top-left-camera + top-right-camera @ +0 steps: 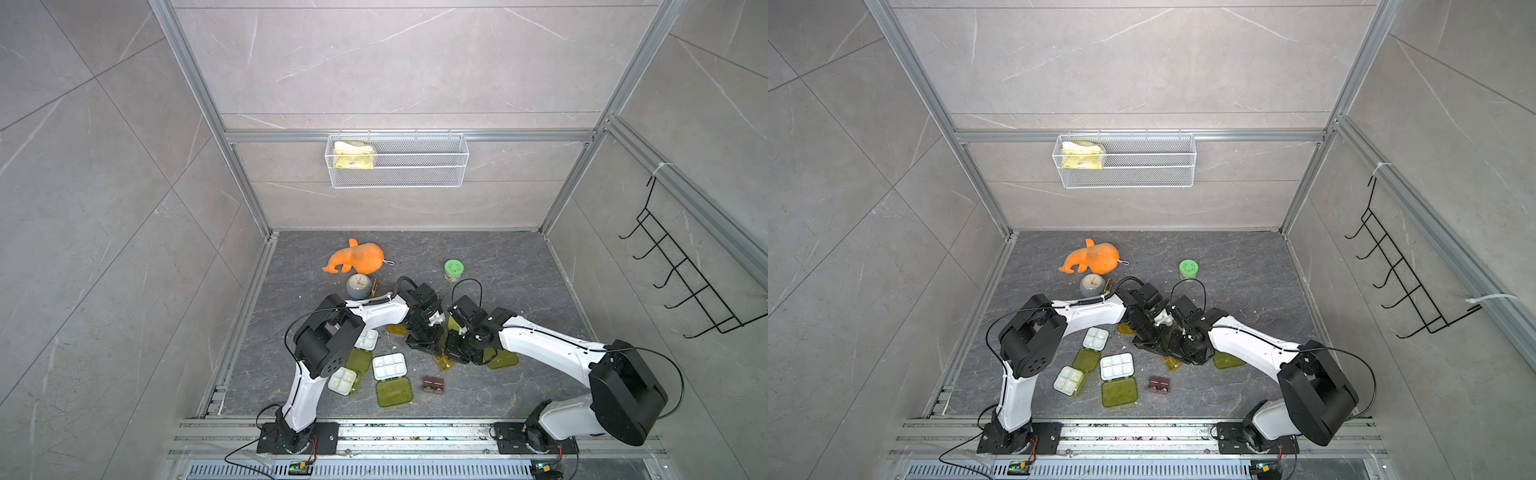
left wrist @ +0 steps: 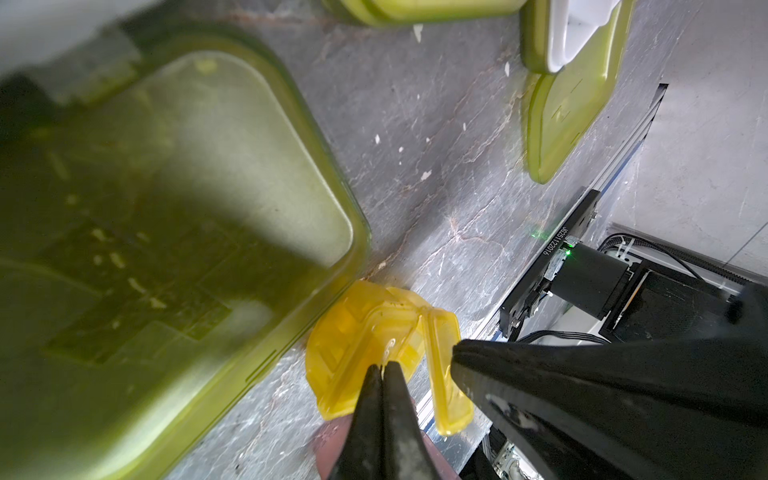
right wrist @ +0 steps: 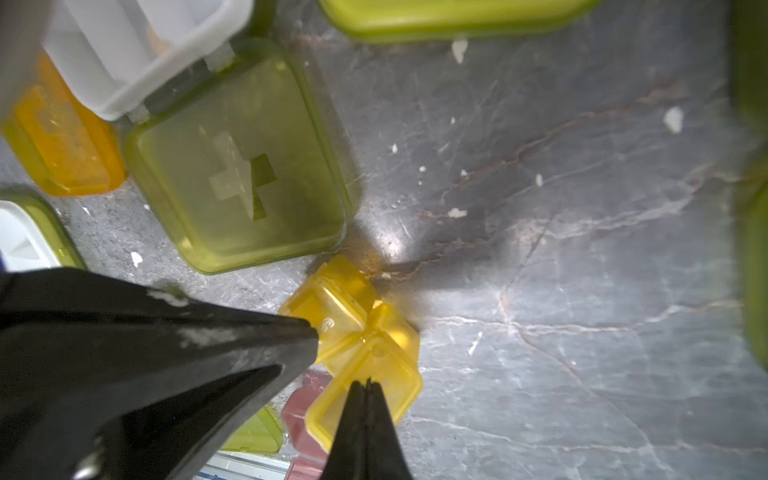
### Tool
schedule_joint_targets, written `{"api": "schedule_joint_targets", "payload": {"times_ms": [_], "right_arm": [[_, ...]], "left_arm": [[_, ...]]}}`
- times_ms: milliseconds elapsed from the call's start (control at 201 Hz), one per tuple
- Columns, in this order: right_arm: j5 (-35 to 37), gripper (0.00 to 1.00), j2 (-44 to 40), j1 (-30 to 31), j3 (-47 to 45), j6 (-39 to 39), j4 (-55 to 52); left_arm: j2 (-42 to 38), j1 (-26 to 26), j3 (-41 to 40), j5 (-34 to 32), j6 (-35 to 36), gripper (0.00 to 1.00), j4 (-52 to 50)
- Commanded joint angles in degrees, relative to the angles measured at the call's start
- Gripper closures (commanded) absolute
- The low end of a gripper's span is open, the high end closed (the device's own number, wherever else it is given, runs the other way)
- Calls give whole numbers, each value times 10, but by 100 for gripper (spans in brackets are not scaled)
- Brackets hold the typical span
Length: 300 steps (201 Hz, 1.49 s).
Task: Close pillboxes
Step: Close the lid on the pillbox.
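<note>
We place everything on the dark stone tabletop (image 1: 519, 266) from the small yellow two-cell box (image 1: 443, 364) near its middle. The left arm (image 1: 374, 311) and the right arm (image 1: 540, 340) bend in over that box from opposite sides. Far beyond the box, high on the back wall, hangs a wire basket (image 1: 397, 162). An orange plush whale (image 1: 353, 261) and a grey clock (image 1: 358, 286) lie on the table beyond the box, off toward the left arm's side. A green-lidded jar (image 1: 454, 270) stands almost straight behind the box.

On the left arm's side of the box, three pillboxes lie open with white trays up. The six-cell pillbox (image 1: 389, 366) is nearest. The near four-cell pillbox (image 1: 342, 380) and the far four-cell pillbox (image 1: 366, 339) lie farther out. An orange-lidded pillbox (image 1: 397, 329) sits behind the yellow box on that same side. In the right wrist view, a cross-marked pillbox (image 3: 241, 166) lies open between the two, just beside the yellow box. On the right arm's side, a yellow-green lid (image 1: 503, 359) shows from under the arm. A dark red-brown box (image 1: 433, 384) sits just on the arm-base side.

One flap of the yellow box stands away from its body. The left gripper (image 2: 384, 370) has its fingertips pressed together, with the tip against the box. The right gripper (image 3: 365, 384) is likewise pressed together, its tip on the box's flap. We see neither pinching anything.
</note>
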Motion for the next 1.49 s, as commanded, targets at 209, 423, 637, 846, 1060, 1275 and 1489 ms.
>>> {"api": "schedule_joint_targets", "payload": {"times_ms": [209,423,637,846,1060,1275,1489], "right_arm": [[-28,100,12,4,-40,29,52],[-34,100,20,4,-42,27,60],[-36,100,19,4,-52,27,63],[-37,100,18,4,-60,27,63],[-34,100,17,4,-76,28,64],[-30,100,11,3,-86,29,62],[-26,100,1,3,-95,29,57]], "left_arm": [[8,-2,13,1,11,100,-22],[8,-2,10,0,9,100,-20],[7,-2,7,0,5,100,-17],[9,-2,7,-1,2,100,-15],[11,-2,9,0,2,100,-15],[12,-2,10,0,2,100,-17],[14,-2,11,0,0,100,-15]]}}
